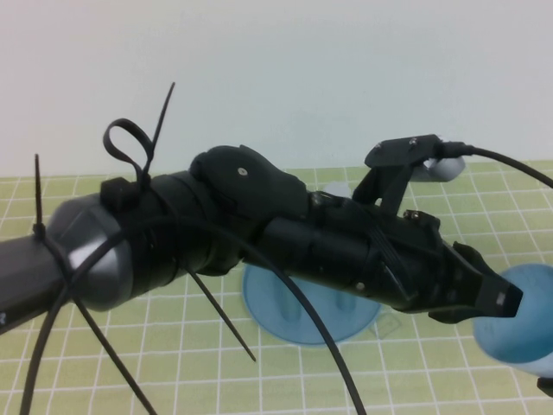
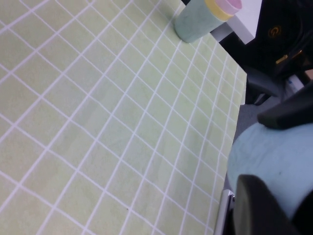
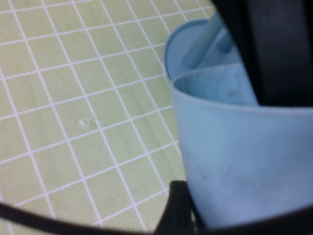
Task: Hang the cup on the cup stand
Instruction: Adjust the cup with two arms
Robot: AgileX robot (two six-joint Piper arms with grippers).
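The light blue cup (image 1: 529,322) hangs in the air at the right edge of the high view, to the right of the cup stand (image 1: 298,311), whose round blue base shows under my left arm. My left gripper (image 1: 510,303) reaches across the table and its fingers (image 2: 259,205) are close to the cup (image 2: 266,156). My right gripper (image 1: 545,386) has hold of the cup. In the right wrist view it (image 3: 230,191) holds the cup (image 3: 244,156), with the stand (image 3: 188,46) and one peg behind. The pegs' caps are mostly hidden.
A green grid mat (image 1: 173,346) covers the table. A green tumbler with a yellow and pink top (image 2: 203,17) stands near the mat's far edge. The table's edge (image 2: 222,205) lies right by the cup. A pale rounded thing (image 1: 445,169) shows behind my left wrist camera.
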